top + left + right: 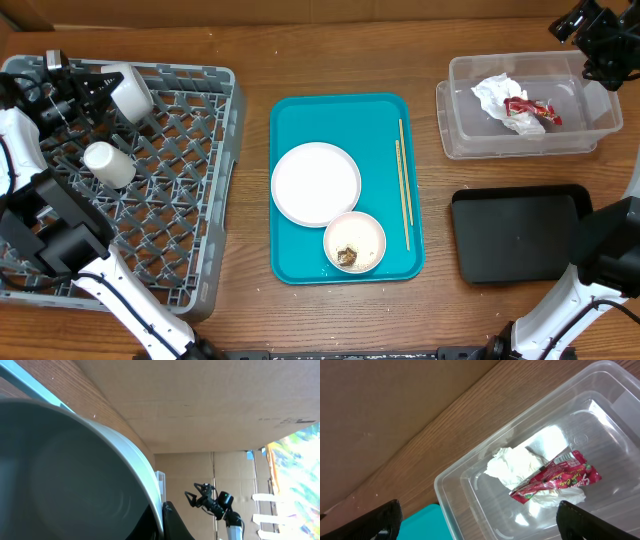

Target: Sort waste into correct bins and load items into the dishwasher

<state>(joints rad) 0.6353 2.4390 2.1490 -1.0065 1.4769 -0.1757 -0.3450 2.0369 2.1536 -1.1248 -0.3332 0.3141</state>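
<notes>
Toward the near edge, mid-table, a scrap-soiled white round bowl (355, 241) sits on the teal rectangular serving tray (300, 120), about equally close to both arms. At the far-left corner the left claw (110, 92) pinches the rim of a tilted small white bowl (131, 90). The square grey lattice dish rack (200, 200) lies directly beneath. At the far-right corner the right claw (595, 50) hangs wide open and empty over the clear plastic rectangular tub (470, 140).

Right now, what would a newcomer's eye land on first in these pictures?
The bright teal tray at centre, carrying a white plate, a bowl of brown scraps and chopsticks. Next, the red wrapper on a crumpled napkin in the clear tub at far right, and the left gripper holding a white bowl at the far corner of the grey rack.
</notes>
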